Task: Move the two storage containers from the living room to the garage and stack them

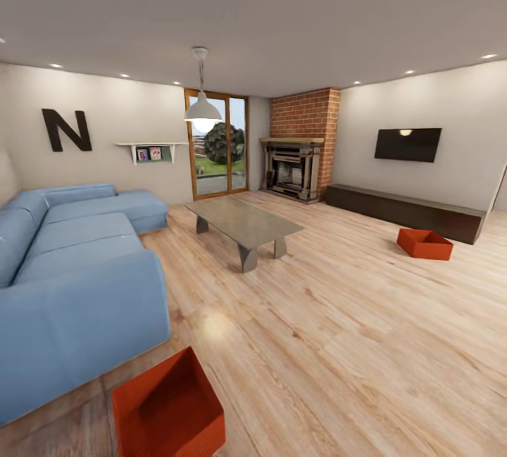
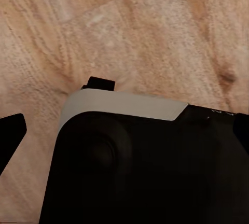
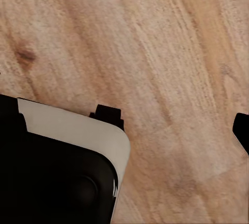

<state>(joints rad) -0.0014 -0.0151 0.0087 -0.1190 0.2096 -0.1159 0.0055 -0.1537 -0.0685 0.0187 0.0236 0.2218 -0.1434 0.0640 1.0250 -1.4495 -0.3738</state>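
Two storage containers on the living room wood floor: near container right beside the blue sofa, far container just before the dark TV bench, well apart. Grey table between. Pincer state, both arms: open.

The floor is light wood plank with clear grain and a soft sheen, and the wrist views show knots in it. The sofa looks like smooth matt blue cloth, the low table has a dull grey smooth top, the chimney is rough red brick, and the walls are plain matt beige. Both bins look like matt orange-red plastic, and the robot body is glossy black with a matt white band.
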